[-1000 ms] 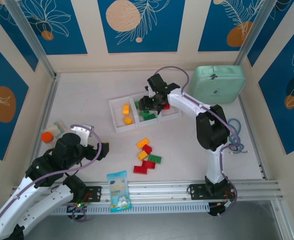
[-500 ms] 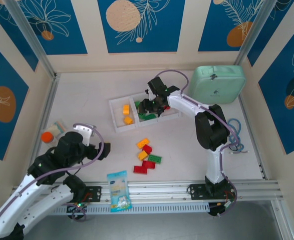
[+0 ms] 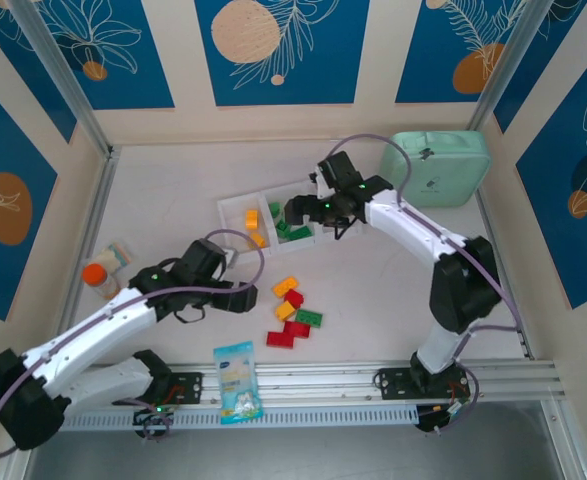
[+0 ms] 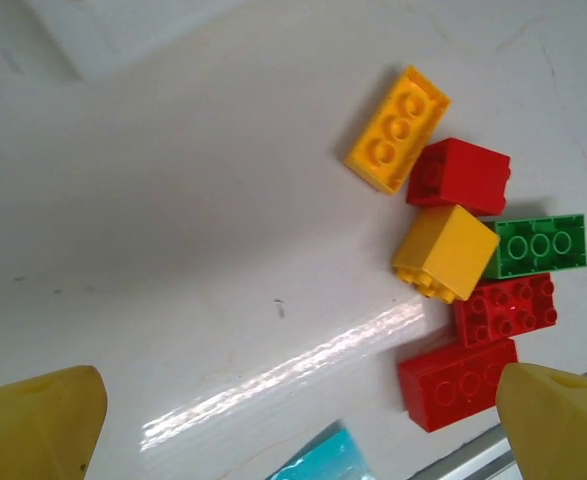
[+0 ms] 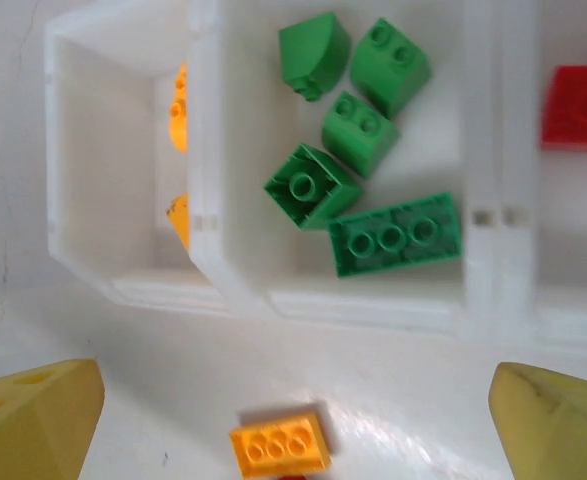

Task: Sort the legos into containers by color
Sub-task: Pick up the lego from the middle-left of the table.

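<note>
The left tool [image 3: 241, 300], jaws spread and empty beside the touching legos [image 4: 445, 252], could clamp two colours together on closing.

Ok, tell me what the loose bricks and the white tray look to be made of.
Loose bricks: most likely hard moulded plastic, smooth and slightly glossy, going by the crisp edges, moulded studs and uniform colour. White tray: probably moulded plastic too, semi-gloss, with rounded rims, thin low walls and soft highlights.
</note>
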